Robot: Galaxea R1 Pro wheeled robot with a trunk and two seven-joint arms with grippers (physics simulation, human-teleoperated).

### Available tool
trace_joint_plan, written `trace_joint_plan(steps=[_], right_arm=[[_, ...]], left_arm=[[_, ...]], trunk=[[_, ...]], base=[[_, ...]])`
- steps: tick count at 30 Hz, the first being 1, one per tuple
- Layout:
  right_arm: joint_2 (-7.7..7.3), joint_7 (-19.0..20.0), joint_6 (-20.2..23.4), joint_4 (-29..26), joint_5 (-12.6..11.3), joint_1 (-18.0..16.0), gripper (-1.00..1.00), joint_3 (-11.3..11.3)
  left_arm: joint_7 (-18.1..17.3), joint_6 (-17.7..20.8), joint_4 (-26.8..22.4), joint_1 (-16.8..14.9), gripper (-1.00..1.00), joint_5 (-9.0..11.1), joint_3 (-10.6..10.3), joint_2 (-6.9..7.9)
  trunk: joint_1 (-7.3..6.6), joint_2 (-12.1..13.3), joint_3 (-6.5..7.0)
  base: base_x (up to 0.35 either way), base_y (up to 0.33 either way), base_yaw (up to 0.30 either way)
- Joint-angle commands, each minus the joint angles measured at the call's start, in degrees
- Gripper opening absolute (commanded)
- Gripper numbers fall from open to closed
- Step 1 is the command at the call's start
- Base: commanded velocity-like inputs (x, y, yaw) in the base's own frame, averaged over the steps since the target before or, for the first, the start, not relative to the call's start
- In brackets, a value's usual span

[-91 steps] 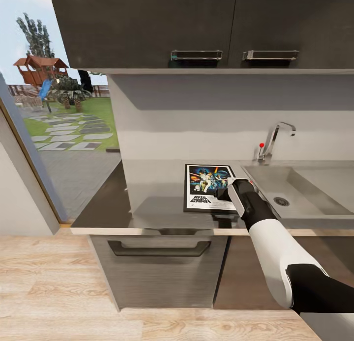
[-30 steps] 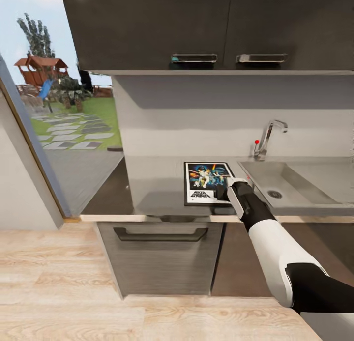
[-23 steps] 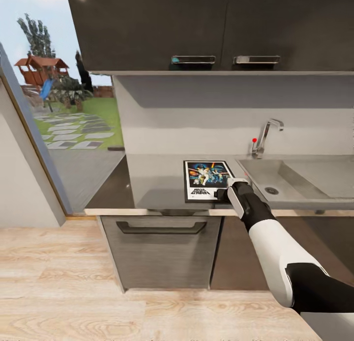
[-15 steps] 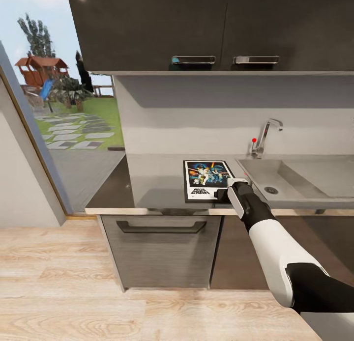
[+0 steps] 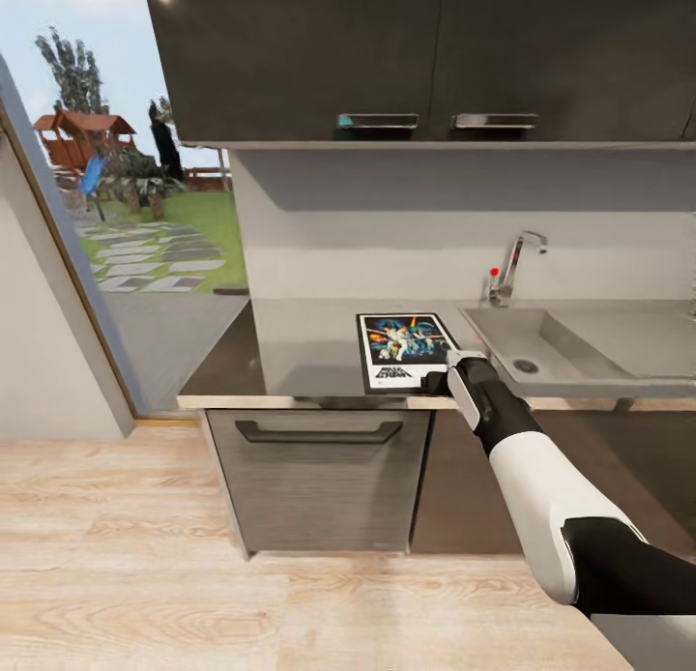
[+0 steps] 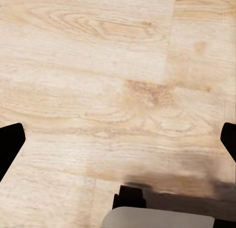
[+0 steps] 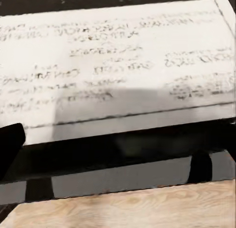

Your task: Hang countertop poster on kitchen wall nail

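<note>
- The flat black-framed Star Wars poster (image 5: 407, 350) with the white border and blue figure art was lying face up on the long smooth grey countertop (image 5: 300, 347), right at the counter's front edge, with its lower end reaching the pale lip.
- It sat just beside the moulded steel sink basin (image 5: 580, 347) on the side nearest the chrome tap (image 5: 512, 265), which stood at the back of the counter with a little red knob next to it.
- The right gripper (image 5: 443, 381) was down at the poster's front corner nearest the sink, touching or nearly touching the frame. Honestly couldn't tell whether its fingers were spread or pinched; the black-and-white forearm hid them.
- The right wrist view was super close up: the poster's white border (image 7: 118, 75) with blurry small print, its black frame edge, and a strip of pale wooden floor (image 7: 128, 211) under the counter lip.
- The left gripper (image 6: 118, 144) was pointing at bare wooden floor, its two dark fingertips (image 6: 10, 142) wide apart with nothing between them.
- Dark glossy upper cabinets (image 5: 416, 52) with metal bar handles hung over the counter, and a grey drawer front (image 5: 319, 473) sat under it.
</note>
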Motion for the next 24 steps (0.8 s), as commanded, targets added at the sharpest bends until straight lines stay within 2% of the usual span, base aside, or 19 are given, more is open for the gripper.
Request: trace_joint_plan(steps=[1,5,13,24], right_arm=[[0.03,-0.4,0.3,3.0,-0.9,0.0,1.0,0.0],[0.06,-0.4,0.3,3.0,-0.9,0.0,1.0,0.0],[0.07,-0.4,0.3,3.0,-0.9,0.0,1.0,0.0],[0.02,-0.4,0.3,3.0,-0.9,0.0,1.0,0.0]], left_arm=[[-0.1,-0.1,-0.1,0.0,1.0,0.1,0.1,-0.01],[-0.1,-0.1,-0.1,0.0,1.0,0.1,0.1,-0.01],[-0.1,-0.1,-0.1,0.0,1.0,0.1,0.1,-0.03],[-0.1,-0.1,-0.1,0.0,1.0,0.1,0.1,-0.01]], trunk=[[-0.03,0.0,-0.06],[-0.03,0.0,-0.06],[-0.03,0.0,-0.06],[-0.03,0.0,-0.06]], base=[[-0.312,0.0,0.0],[-0.165,0.0,0.0],[-0.031,0.0,0.0],[-0.284,0.0,0.0]])
